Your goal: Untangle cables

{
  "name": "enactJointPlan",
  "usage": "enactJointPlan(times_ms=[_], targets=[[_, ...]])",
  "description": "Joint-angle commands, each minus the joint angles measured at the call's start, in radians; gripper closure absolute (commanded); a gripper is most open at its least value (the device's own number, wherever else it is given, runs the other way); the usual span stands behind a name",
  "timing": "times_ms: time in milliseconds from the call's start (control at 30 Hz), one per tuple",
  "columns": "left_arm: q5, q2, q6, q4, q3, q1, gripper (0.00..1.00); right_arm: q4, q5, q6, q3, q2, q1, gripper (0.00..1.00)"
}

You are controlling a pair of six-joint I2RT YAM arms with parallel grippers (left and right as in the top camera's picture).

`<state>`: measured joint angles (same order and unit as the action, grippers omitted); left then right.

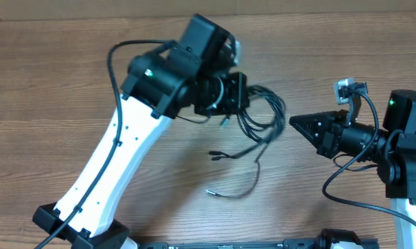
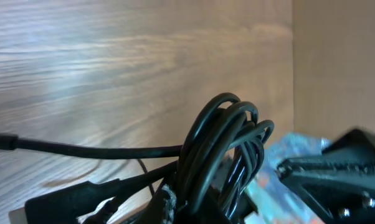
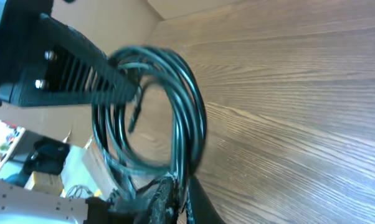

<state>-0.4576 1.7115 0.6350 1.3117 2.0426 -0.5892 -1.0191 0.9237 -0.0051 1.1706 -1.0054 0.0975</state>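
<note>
The left tool [image 1: 237, 93] is clamped on the cables [image 1: 263, 114], gripping a bundle of several thin black cords looped into a coil. The coil stands out from this tool's tip, on the side toward the right arm. In the left wrist view the loops rise close in front of the camera. A pale worn patch shows on the tool's fingertip low down, at the grip.

Loose strands [image 1: 246, 149] hang from the coil above the table [image 1: 56, 69], on the side of the left tool nearer the arm bases. Two small plug ends [image 1: 212, 153] hang there, apart from each other.

The right tool [image 1: 294, 123] is closed to a narrow point and holds nothing. It points at the left tool from just beyond the coil. Its tip is right at the loops, but whether it touches them cannot be told.
</note>
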Motion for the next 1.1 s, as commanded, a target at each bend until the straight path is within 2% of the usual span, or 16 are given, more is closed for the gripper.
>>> enactJointPlan(times_ms=[0, 100, 200, 233, 333, 367, 400, 467, 533, 567, 600, 1000, 1033, 1067], targets=[[0.019, 0.002, 0.042, -0.008, 0.008, 0.008, 0.96, 0.013, -0.090, 0.096, 0.008, 0.008, 0.000, 0.96], [0.020, 0.002, -0.017, -0.008, 0.008, 0.008, 0.96, 0.014, -0.100, 0.107, 0.008, 0.008, 0.000, 0.96], [0.020, 0.002, -0.147, -0.007, 0.008, 0.008, 0.96, 0.014, -0.101, 0.101, 0.008, 0.008, 0.000, 0.96], [0.019, 0.002, -0.251, -0.004, 0.008, 0.006, 0.96, 0.014, -0.099, 0.057, 0.008, 0.008, 0.000, 0.84], [0.019, 0.002, -0.433, 0.014, 0.008, 0.005, 0.96, -0.006, -0.064, -0.103, 0.008, 0.008, 0.000, 0.42], [0.019, 0.002, -0.483, 0.021, 0.008, 0.005, 0.96, -0.019, -0.044, -0.167, 0.008, 0.008, 0.000, 0.33], [0.019, 0.002, -0.520, 0.025, 0.008, 0.005, 0.96, -0.033, -0.026, -0.228, 0.008, 0.008, 0.000, 0.30], [0.018, 0.002, -0.568, 0.029, 0.008, 0.005, 0.96, -0.042, -0.013, -0.269, 0.008, 0.008, 0.000, 0.31], [0.001, 0.002, -0.589, 0.025, 0.008, 0.003, 0.96, -0.042, -0.010, -0.269, 0.008, 0.008, 0.000, 0.41], [-0.029, 0.002, -0.618, 0.021, 0.008, -0.002, 0.96, -0.042, -0.010, -0.262, 0.008, 0.008, 0.000, 0.80], [-0.035, 0.002, -0.624, 0.020, 0.008, -0.006, 0.96, -0.042, -0.010, -0.257, 0.008, 0.008, 0.000, 0.96], [-0.034, 0.002, -0.629, 0.024, 0.008, -0.021, 0.96, -0.087, 0.050, -0.255, 0.008, 0.008, 0.000, 0.94], [-0.034, 0.002, -0.652, 0.027, 0.008, -0.021, 0.96, -0.084, 0.075, -0.275, 0.008, 0.008, 0.000, 0.67], [-0.034, 0.002, -0.665, 0.029, 0.008, -0.021, 0.96, -0.084, 0.088, -0.294, 0.008, 0.008, 0.000, 0.53]])
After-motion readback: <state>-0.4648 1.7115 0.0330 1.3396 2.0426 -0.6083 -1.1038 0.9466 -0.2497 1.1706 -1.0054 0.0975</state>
